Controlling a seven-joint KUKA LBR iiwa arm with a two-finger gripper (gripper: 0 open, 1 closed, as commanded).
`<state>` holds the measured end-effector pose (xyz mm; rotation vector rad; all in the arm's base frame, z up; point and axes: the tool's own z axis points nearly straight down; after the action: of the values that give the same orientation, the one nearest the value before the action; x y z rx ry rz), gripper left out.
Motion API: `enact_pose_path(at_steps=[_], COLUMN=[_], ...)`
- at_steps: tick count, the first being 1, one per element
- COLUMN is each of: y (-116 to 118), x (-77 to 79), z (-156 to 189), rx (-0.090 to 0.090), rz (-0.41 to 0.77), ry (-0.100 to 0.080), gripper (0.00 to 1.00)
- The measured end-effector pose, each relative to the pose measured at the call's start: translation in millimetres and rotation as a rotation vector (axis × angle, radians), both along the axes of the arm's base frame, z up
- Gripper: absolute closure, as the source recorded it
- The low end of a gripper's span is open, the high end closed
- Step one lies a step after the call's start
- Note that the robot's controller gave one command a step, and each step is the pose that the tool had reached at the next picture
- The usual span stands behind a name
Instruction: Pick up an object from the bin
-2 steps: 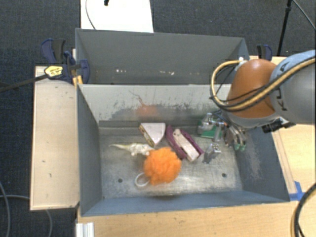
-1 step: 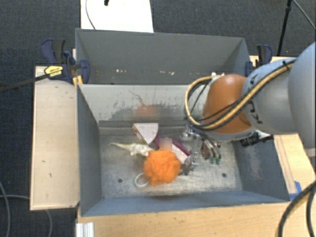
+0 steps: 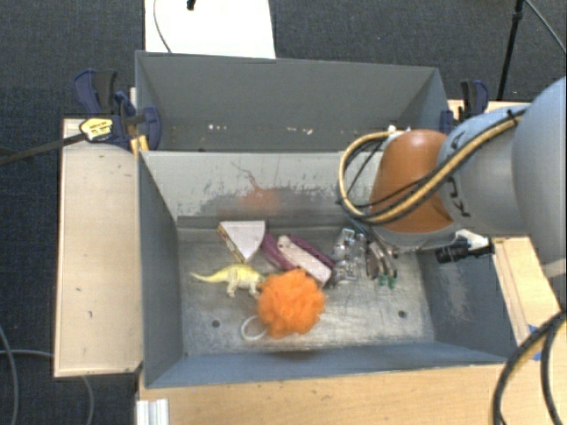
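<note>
toward the middle of the bin's (image 3: 161,255) floor, a little right of centre, the gripper (image 3: 361,259) hangs low under the orange wrist cover (image 3: 409,180) and looped cables (image 3: 353,184); whether it is spread or pressed together cannot be told. just beside it on the left lies a purple-and-pink flat object (image 3: 299,255). a cream wedge (image 3: 244,235) sits at that object's left end, nearer the back wall. an orange mesh pouf (image 3: 291,302) crowds the object's front edge, and a yellow toy dinosaur (image 3: 232,278) touches the pouf's left side.
</note>
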<state>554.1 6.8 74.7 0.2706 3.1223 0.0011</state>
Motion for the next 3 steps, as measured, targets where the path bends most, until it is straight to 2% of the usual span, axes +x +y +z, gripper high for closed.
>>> enact_pose_path(at_steps=[1, 2, 3], y=[0.0, -16.0, -16.1], x=[0.1, 5.1, 4.7], z=[0.0, 137.1, 136.5], rx=[0.000, 0.000, 0.000], rz=[0.001, -0.012, -0.009], ry=[0.000, 0.003, 0.005], gripper=[1.00, 1.00, 0.00])
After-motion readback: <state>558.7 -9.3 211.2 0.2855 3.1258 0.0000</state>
